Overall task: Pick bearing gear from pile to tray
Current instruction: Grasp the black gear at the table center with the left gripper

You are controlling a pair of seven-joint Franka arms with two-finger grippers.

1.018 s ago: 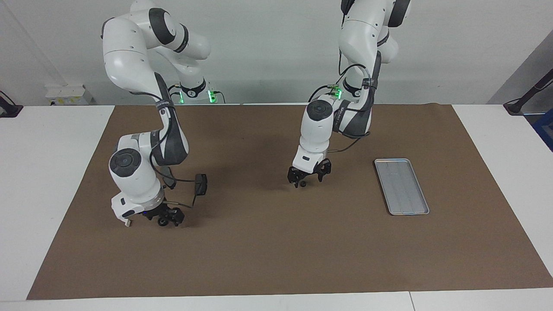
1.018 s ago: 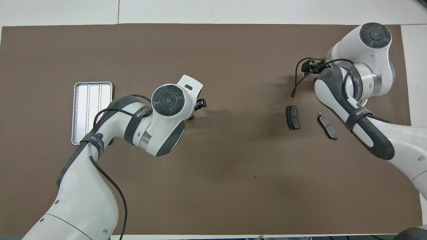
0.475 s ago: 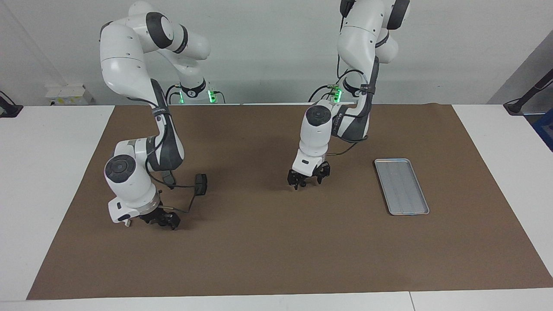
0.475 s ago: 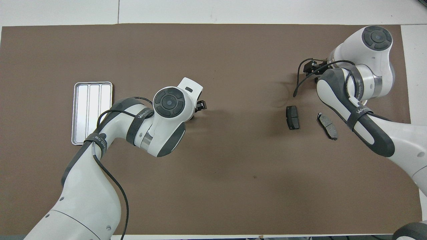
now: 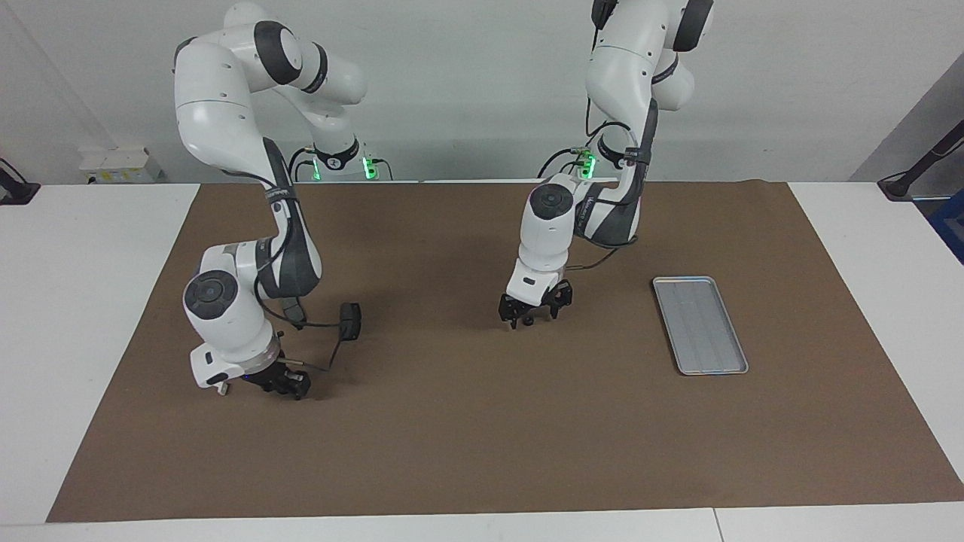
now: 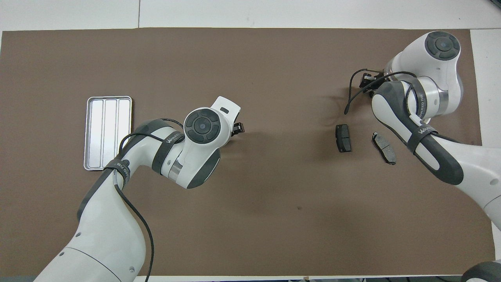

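Facing view: a small black round piece is by the open left gripper; it could be dropped short of the ribbed silver-grey metal tray if held only by the fingertips. Whether the right gripper, low at the pile, is parted or closed cannot be told.

A white tabletop carries a large brown mat that covers most of its middle, leaving white strips bare at both ends and along the edge farthest from the robots. A pale grey wall rises at the robots' end of the tabletop. A small white box sits against that wall, at the right arm's end. A blue object, mostly cut off, shows past the left arm's end.
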